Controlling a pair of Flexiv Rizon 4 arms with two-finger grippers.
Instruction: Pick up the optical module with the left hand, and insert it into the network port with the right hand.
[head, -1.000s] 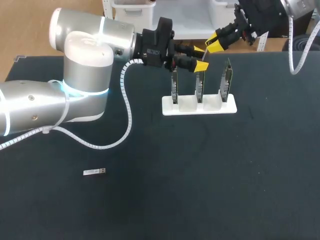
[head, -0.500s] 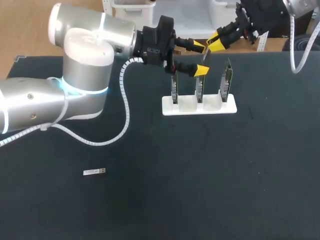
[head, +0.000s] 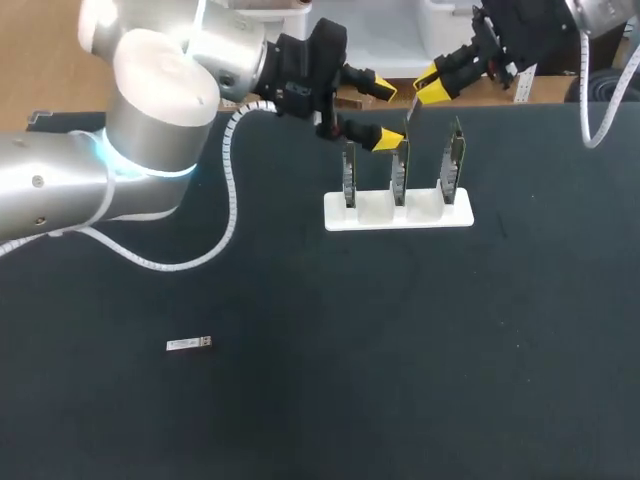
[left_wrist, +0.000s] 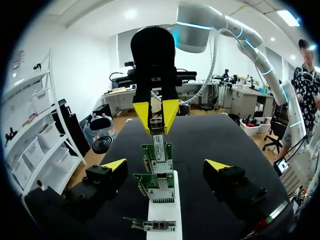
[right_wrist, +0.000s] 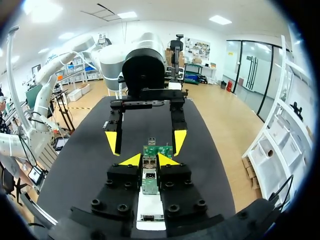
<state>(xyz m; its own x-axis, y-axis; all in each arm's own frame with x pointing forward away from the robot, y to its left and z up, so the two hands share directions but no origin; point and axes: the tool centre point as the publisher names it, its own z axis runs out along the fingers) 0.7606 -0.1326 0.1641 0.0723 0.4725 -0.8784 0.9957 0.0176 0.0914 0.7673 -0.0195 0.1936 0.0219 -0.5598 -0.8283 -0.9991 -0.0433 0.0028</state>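
Note:
A small silver optical module (head: 411, 112) hangs above the middle card of the white rack (head: 398, 212), and my right gripper (head: 432, 90) is shut on it. In the right wrist view the module (right_wrist: 149, 177) sits between that gripper's (right_wrist: 150, 161) yellow tips, over a green network card (right_wrist: 159, 150). My left gripper (head: 383, 115) stands open just left of the module, with nothing between its fingers. The left wrist view shows its own gripper (left_wrist: 166, 166) wide open astride the row of cards (left_wrist: 158, 151), facing the right gripper (left_wrist: 156, 114). A second module (head: 189, 344) lies on the table at the near left.
Three upright green cards stand in the white rack, at left (head: 349, 172), middle (head: 399, 175) and right (head: 454, 158). The left arm's white cable (head: 232, 215) loops over the black table (head: 420, 350) left of the rack.
My left gripper has opened wide and drawn back a little to the left and away from the module. The right gripper keeps the module in the same place.

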